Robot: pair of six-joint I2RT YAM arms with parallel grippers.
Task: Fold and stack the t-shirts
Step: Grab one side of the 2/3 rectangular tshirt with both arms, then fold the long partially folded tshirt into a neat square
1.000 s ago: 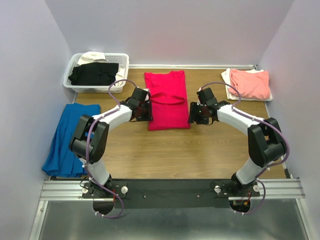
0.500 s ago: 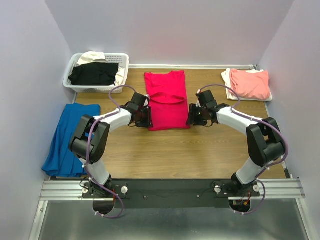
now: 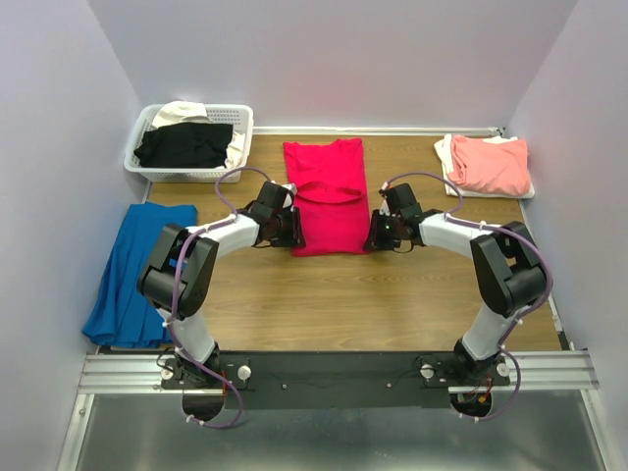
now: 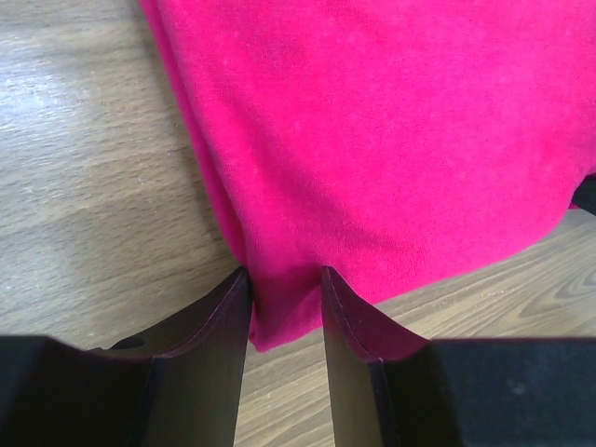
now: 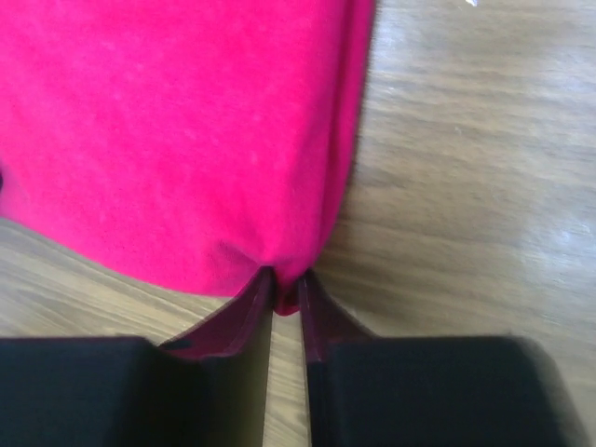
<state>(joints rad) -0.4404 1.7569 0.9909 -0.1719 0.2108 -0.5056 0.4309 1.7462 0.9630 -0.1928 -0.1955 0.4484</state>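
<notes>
Crimson-red cotton t-shirt [image 3: 329, 196] lies flat mid-table, already narrowed to a long rectangle with the near hem toward the arm bases. It's soft and light with no stiffness, so it will sag and drape from wherever it's held, and the layers can slide apart on a shallow pinch. Best hold, as I read it: the two near hem corners, all layers caught, lifted evenly so the fold lands square.

Left gripper [image 4: 286, 275] is at the near-left corner. Its jaws are part open and straddle the corner tab; cloth fills the gap but isn't puckered, so I see no pinch yet.

Right gripper [image 5: 284, 279] is at the near-right corner. Its jaws are nearly together with cloth bunched at the tips, so it looks clamped on the corner. How many layers it has caught I can't tell.

Risk: the grip is uneven, and a lift now would skew the hem.

Further out:
- Salmon-pink folded tee [image 3: 488, 162] lies on a white one at the far right, probably the stack target.
- White plastic lattice basket [image 3: 135, 157] sits far left with a black tee [image 3: 184, 145] and a cream garment inside.
- Blue cloth [image 3: 128, 270] is on the left edge of the wooden table [image 3: 324, 304].
</notes>
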